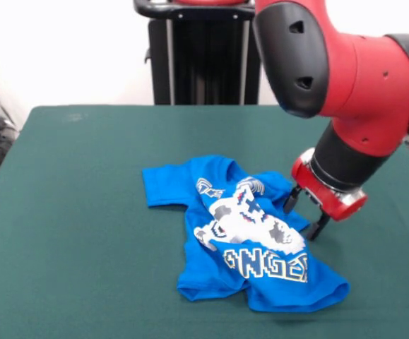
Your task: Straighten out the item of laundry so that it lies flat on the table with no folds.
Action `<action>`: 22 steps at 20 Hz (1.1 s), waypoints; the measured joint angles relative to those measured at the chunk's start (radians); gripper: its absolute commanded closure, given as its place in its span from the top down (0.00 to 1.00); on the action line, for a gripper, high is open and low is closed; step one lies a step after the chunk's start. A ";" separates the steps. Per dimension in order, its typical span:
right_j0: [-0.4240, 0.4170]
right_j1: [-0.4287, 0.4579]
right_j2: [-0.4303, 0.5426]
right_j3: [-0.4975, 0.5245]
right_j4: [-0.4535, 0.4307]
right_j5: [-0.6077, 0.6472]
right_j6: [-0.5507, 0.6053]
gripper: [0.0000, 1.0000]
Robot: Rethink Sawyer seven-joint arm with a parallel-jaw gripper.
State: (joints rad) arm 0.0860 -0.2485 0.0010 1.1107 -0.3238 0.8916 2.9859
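Here the small bright blue short-sleeved T-shirt (243, 236) with its white-grey pixel print and white block letters lies near the middle of the wide counter covered in dark green felt-like cloth (70, 212), a little toward the right side. One sleeve spreads out flat to the left, but the body is wrinkled, the print is bent by creases, and the lower hem looks rolled under itself. So I judge the straightening is in progress and far from finished.

At the right edge of the shirt stands the black two-finger gripper (304, 215) of the red and black arm (359, 92). Its jaws are spread apart and grasp nothing; one tip seems to touch or nearly touch the bunched right sleeve, the other is over bare cloth.

The next move probably calls for pinching this right sleeve or edge and drawing it outward, low and slowly, so the folds open without dragging the whole shirt.

Nothing else stands on the counter. Behind it only the black pedestal (204, 56) shows, well apart.
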 measured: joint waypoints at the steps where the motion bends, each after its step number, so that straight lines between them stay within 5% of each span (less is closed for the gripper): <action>1: -0.007 -0.007 0.005 0.016 0.002 -0.018 0.000 1.00; 18: -0.131 -0.092 0.085 0.234 0.005 -0.309 0.000 1.00; 19: -0.138 -0.096 0.086 0.245 0.005 -0.314 0.000 0.00; 22: -0.142 -0.098 0.089 0.248 0.005 -0.317 0.000 0.00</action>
State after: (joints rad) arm -0.0562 -0.3466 0.0901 1.3586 -0.3185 0.5747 2.9859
